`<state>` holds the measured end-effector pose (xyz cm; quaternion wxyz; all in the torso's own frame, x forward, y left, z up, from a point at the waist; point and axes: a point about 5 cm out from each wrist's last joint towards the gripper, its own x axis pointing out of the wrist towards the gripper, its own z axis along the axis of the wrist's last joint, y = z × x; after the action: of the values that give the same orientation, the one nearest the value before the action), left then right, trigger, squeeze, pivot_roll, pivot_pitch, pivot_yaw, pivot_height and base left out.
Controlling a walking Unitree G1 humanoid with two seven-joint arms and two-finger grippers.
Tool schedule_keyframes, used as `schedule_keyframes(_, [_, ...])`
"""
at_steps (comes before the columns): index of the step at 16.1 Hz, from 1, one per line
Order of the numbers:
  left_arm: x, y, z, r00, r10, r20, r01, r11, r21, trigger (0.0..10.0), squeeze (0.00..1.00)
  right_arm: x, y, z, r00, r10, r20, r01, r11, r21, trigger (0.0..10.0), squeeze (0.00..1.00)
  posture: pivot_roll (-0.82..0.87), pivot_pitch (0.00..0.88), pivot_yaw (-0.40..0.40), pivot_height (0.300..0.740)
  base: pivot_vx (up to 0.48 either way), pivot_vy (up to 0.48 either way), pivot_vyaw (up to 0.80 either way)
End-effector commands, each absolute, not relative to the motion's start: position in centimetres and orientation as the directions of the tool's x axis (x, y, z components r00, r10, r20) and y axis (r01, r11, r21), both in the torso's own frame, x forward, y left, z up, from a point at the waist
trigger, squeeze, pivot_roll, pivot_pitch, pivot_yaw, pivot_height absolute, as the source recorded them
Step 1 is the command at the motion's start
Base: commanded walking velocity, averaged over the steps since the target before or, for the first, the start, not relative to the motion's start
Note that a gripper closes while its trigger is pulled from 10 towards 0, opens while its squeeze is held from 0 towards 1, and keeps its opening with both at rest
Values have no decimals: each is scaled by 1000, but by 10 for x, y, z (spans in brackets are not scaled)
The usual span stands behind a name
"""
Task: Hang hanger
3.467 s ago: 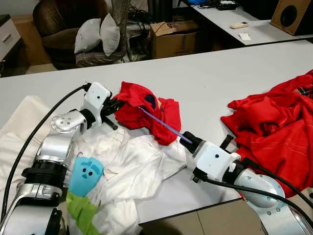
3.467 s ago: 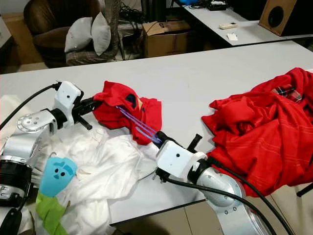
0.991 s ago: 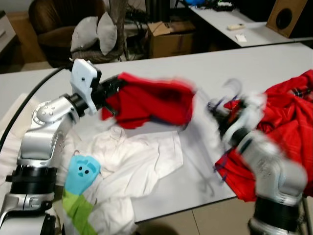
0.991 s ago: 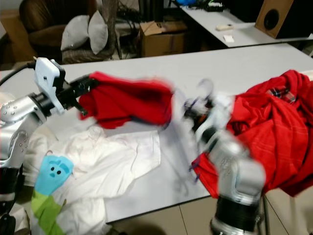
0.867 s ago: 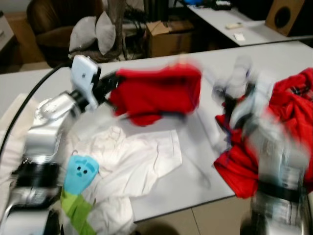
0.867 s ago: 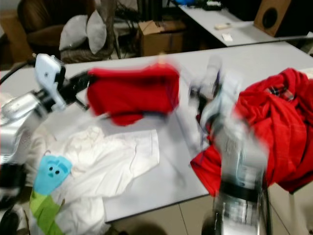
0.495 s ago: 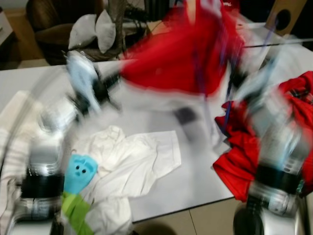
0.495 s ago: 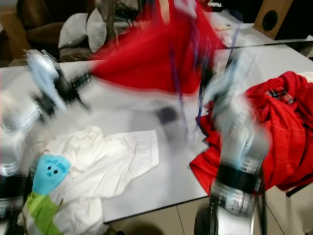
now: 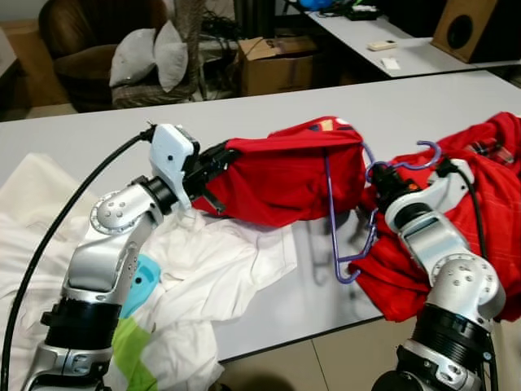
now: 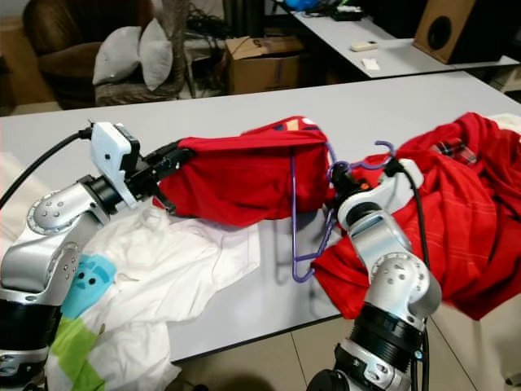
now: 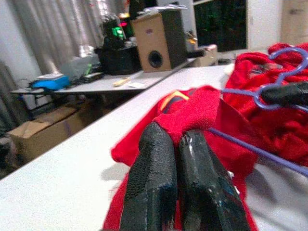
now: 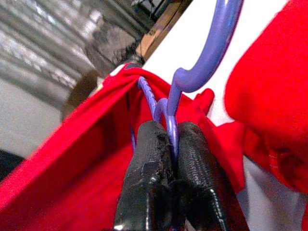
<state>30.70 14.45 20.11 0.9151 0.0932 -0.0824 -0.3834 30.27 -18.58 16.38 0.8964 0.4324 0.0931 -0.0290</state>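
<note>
One end of the purple hanger (image 9: 358,213) sits inside the red shirt (image 9: 285,175), held stretched above the white table (image 9: 269,106). My right gripper (image 12: 163,154) is clamped on the hanger's neck just under the hook. My left gripper (image 11: 175,159) pinches the shirt's far edge, fingers pressed together on the cloth. White garment (image 9: 203,269) lies below; a red pile (image 10: 464,195) sits beside my right arm.
</note>
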Motion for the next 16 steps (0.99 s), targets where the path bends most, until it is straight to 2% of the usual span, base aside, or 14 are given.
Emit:
schedule_keyframes(1, [306,141,207,667,-742,66,704,658,267,0,0,303,-183,168,984,-23,-177,162,536,829,10000,0,-88,0,53,740,0,0,0])
schedule_keyframes(2, [304,133,199,634,-773,13,742,613,271,0,0,308,-179,172,985,-17,-173,162,451,878,10000,0,-88,0,55,740,0,0,0])
schedule_keyframes(4, [308,121,183,631,-773,-60,753,592,287,0,0,314,-158,179,985,77,-157,128,296,947,10000,0,-85,0,52,740,0,0,0])
schedule_keyframes(5, [312,115,181,648,-760,-55,735,606,303,0,0,312,-145,177,973,152,-174,117,326,938,10000,0,-84,0,49,740,0,0,0])
schedule_keyframes(7, [326,109,200,711,-700,62,659,695,287,0,0,295,-122,156,918,280,-280,124,468,875,10000,0,-81,0,46,740,0,0,0])
schedule_keyframes(8, [332,110,211,734,-669,116,622,731,280,0,0,285,-115,149,887,333,-321,91,555,827,10000,0,-78,0,47,740,0,0,0])
schedule_keyframes(10, [340,114,221,768,-619,163,569,777,270,0,0,274,-112,145,857,385,-343,20,640,768,10000,0,-77,0,53,740,0,0,0])
schedule_keyframes(11, [352,126,227,831,-524,185,472,841,263,0,0,265,-113,143,825,428,-369,-73,729,680,10000,0,-78,0,69,740,0,0,0])
schedule_keyframes(14, [368,146,237,898,-385,212,338,914,225,0,0,246,-114,146,802,471,-366,-118,726,677,10000,0,-93,0,86,740,0,0,0])
schedule_keyframes(16, [370,144,241,888,-401,225,354,909,221,0,0,237,-113,145,800,481,-360,-116,712,693,10000,0,-102,0,94,740,0,0,0])
